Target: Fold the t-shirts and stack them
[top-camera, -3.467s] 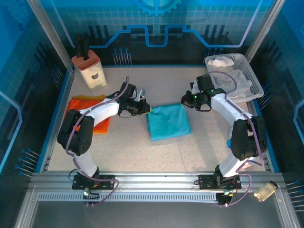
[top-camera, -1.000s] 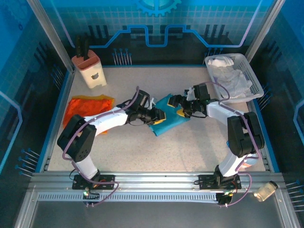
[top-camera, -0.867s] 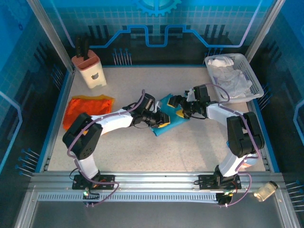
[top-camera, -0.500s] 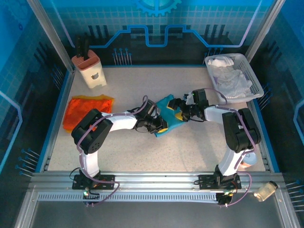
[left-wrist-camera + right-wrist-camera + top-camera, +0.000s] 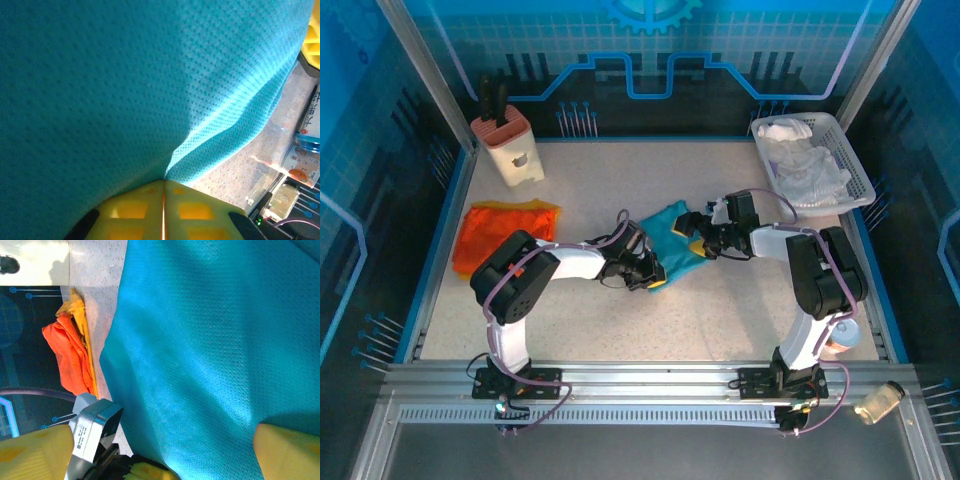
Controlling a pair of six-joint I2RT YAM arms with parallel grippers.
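My left jaws clench an edge of the teal t-shirt mid-counter; my right jaws hang released, spread wide over it

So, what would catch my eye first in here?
In the middle of the table, a crumpled teal t-shirt sits between two robot hands. The left hand is pinched shut on its near edge, and the right hand stands open over its right side. A bright orange t-shirt lies flat at the table's left.

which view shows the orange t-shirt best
Top external: the orange t-shirt shows nearly whole, spread flat on the table. The right wrist view catches a strip of it with yellow edging, small and off-centre.
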